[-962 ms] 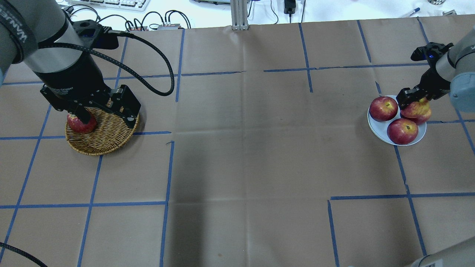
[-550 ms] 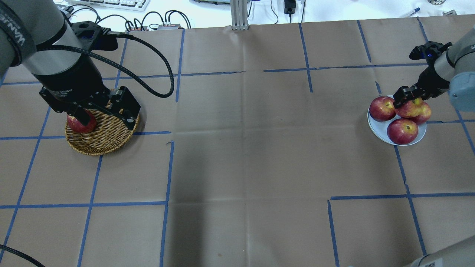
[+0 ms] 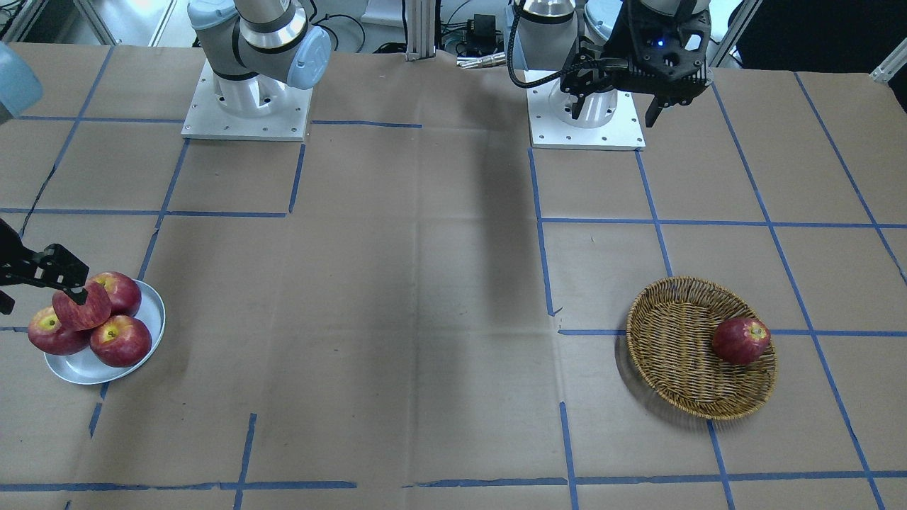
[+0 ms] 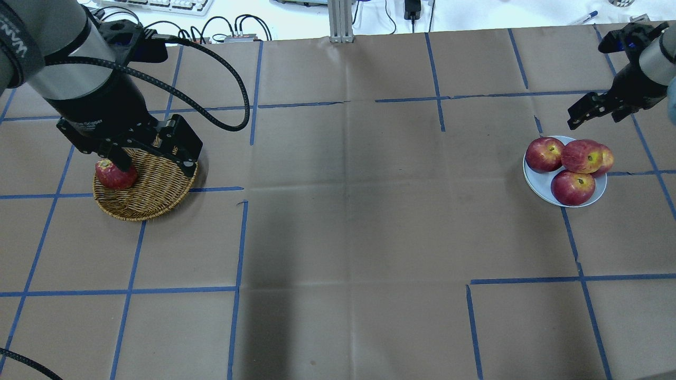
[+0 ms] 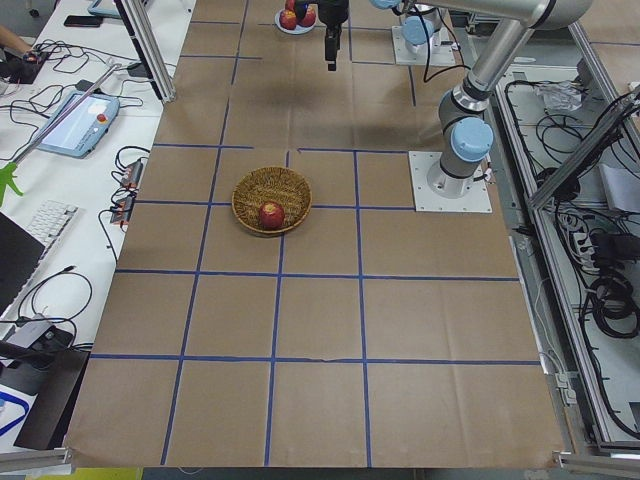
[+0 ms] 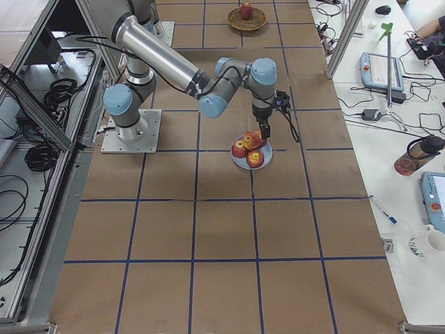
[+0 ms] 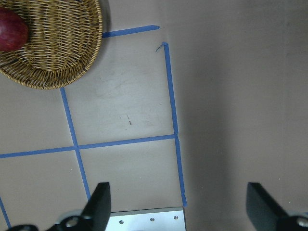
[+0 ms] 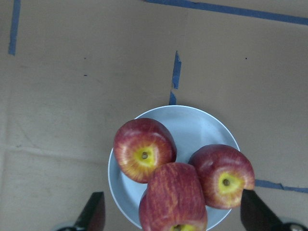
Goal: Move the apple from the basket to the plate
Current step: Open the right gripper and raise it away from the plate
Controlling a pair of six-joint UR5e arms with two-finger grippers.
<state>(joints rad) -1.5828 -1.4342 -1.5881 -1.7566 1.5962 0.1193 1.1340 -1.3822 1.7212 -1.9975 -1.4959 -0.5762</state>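
Where the apple (image 4: 581, 155) tops three darker apples (image 4: 573, 188) crowding the plate (image 4: 534, 182), the right pincer (image 4: 594, 112) hangs wide above. Left pincer (image 7: 180, 206): wide, high above the table.

Bright even light, soft shadows; sharp focus

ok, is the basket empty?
No, one red apple lies inside the basket, near its rim on the robot's left side.

The black left gripper (image 4: 155, 164) has tiny white letters that look like "Gripper"; nothing else can be read.
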